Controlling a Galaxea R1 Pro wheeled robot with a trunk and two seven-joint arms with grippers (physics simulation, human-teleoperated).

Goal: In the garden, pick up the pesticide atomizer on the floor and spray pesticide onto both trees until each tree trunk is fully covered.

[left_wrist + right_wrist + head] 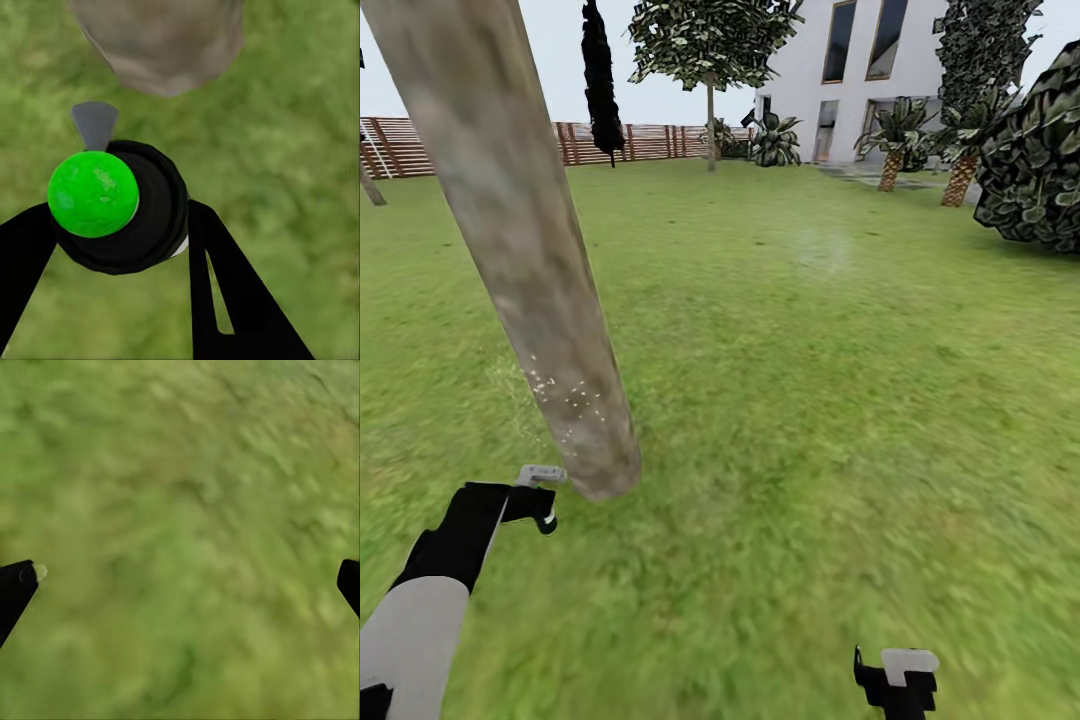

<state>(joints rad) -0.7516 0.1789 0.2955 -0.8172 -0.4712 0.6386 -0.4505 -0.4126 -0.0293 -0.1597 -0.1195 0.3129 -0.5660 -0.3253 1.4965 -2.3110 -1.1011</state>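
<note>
A green lawn stretches back to a brown slatted wooden fence under a pale, overcast sky. A white house with tall dark windows stands at the far right, with palm-like plants at its foot. A dark leafy bush fills the right edge, and a slim black cypress rises by the fence.

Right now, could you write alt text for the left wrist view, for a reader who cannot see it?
The left gripper is closed around a black atomizer with a bright green cap, its grey nozzle pointing at the base of a pale tree trunk. Green grass lies all around.
</note>
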